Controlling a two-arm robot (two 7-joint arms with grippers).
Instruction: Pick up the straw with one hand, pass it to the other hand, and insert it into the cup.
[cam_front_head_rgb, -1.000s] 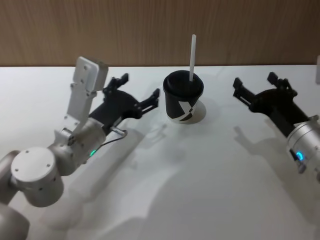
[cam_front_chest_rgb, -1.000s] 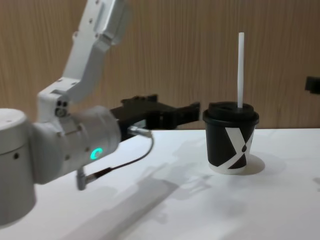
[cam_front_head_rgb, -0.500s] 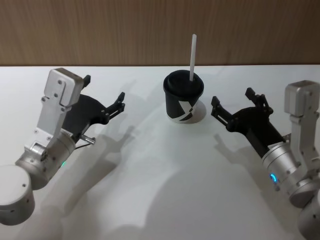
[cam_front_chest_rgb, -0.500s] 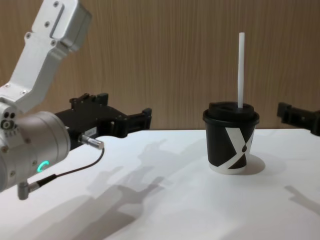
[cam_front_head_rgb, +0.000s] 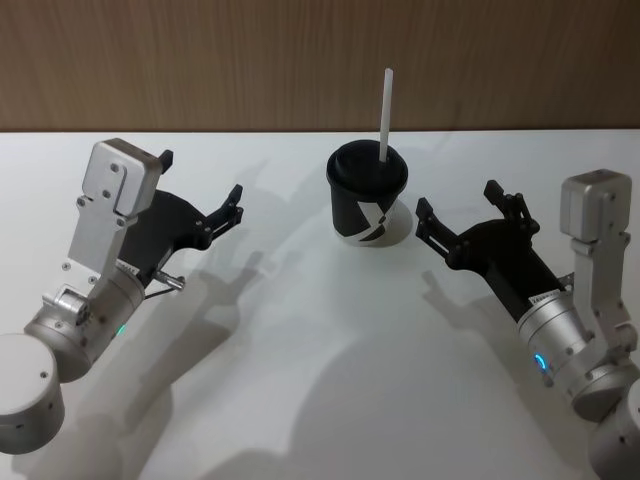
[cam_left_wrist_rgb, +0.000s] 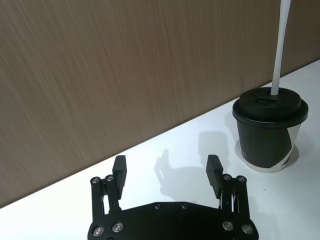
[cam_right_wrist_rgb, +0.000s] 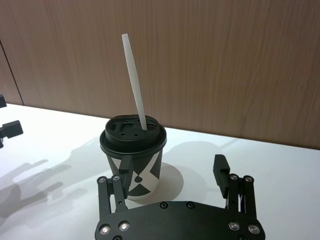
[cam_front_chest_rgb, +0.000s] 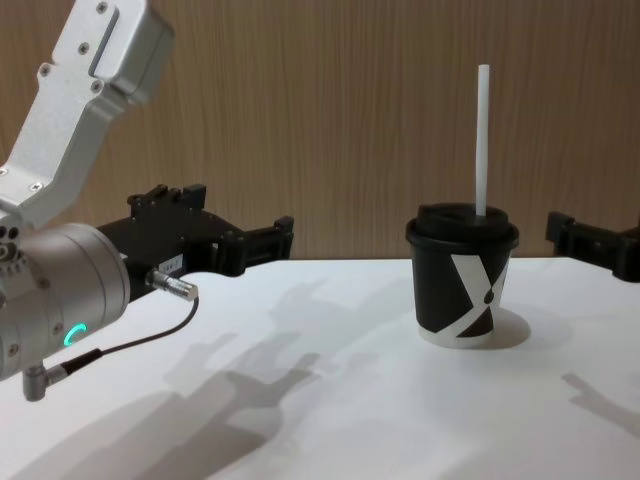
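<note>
**Straw stands in lidded cup as 2 grippers hang apart**

The straw (cam_front_head_rgb: 384, 113) stands nearly upright through the lid of the cup (cam_front_head_rgb: 366, 205) on the white table (cam_front_head_rgb: 330, 370). The left gripper (cam_front_head_rgb: 201, 193), fingers spread wide and empty, hangs well to its left. The right gripper (cam_front_head_rgb: 466, 207), equally wide and empty, hovers near the cup's right.

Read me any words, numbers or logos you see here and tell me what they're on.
No readable words, brands or numbers.
The cup bears a white X-like mark, a graphic rather than text.
The straw is plain white, unprinted.
</note>
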